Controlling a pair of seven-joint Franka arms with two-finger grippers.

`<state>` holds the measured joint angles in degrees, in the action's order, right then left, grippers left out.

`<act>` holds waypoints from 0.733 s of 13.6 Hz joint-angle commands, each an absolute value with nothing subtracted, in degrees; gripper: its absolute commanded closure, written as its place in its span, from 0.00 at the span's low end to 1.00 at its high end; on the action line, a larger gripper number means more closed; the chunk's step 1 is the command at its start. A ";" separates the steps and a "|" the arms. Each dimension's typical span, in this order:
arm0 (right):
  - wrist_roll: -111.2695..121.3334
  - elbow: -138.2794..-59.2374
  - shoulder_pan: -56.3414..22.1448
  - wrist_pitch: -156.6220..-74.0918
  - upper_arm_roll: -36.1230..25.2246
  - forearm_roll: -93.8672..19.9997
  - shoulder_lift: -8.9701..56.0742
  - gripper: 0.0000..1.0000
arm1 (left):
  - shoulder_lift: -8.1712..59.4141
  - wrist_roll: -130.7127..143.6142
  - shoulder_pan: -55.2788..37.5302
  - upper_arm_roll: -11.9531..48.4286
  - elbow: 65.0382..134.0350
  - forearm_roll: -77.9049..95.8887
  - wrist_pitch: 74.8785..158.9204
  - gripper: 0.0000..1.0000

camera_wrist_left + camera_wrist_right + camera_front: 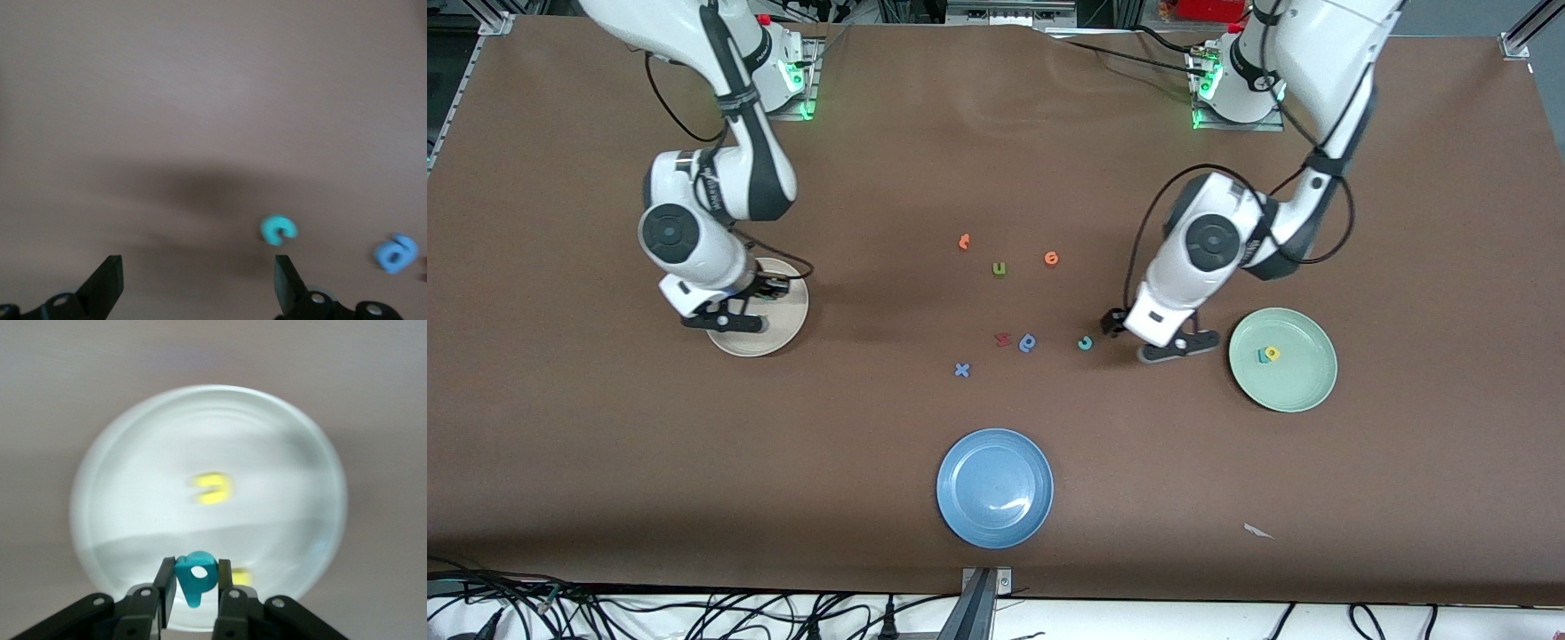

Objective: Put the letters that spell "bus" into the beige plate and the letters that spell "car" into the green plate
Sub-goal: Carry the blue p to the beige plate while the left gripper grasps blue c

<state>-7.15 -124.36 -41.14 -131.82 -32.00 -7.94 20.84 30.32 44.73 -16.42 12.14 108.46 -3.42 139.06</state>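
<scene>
My right gripper (195,587) is shut on the teal "b" (197,577) and holds it over the beige plate (267,440). Two yellow letters lie in that plate, one (212,488) near its middle and one (241,577) partly hidden by a finger. In the front view the right gripper (772,287) hangs over the beige plate (783,324). The left gripper (197,287) is open and empty over the table beside the teal "c" (278,229). The front view shows the left gripper (1113,324) between the "c" (1085,343) and the green plate (1294,387). That plate holds a teal letter (1263,356) and a yellow letter (1272,353).
Loose letters lie mid-table: two orange ones (964,241) (1051,258), an olive "u" (999,268), a dark red one (1003,339), a blue bowl-shaped one (1028,342) and a blue "x" (961,370). A blue plate (994,487) sits nearest the front camera.
</scene>
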 commanded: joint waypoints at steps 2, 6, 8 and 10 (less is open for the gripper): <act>-2.82 -125.24 -38.67 -136.13 -32.61 -8.35 24.07 0.96 | 40.24 50.96 -20.65 11.08 96.35 -4.22 137.99 0.00; -2.46 -125.24 -37.88 -138.08 -32.43 -8.61 25.31 0.29 | 41.75 50.80 -20.74 10.81 95.54 -4.74 137.90 0.04; -2.02 -124.63 -37.97 -137.38 -32.34 -8.53 24.00 0.00 | 41.92 51.06 -20.74 10.72 95.54 -6.85 137.64 0.06; -2.20 -123.93 -38.23 -135.28 -32.26 -8.53 20.85 0.00 | 41.92 51.06 -20.83 10.72 95.62 -6.94 136.76 0.11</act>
<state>-3.41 -124.24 -38.24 -137.57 -32.53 -7.97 24.88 41.55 49.94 -20.23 11.12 97.06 -5.26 138.70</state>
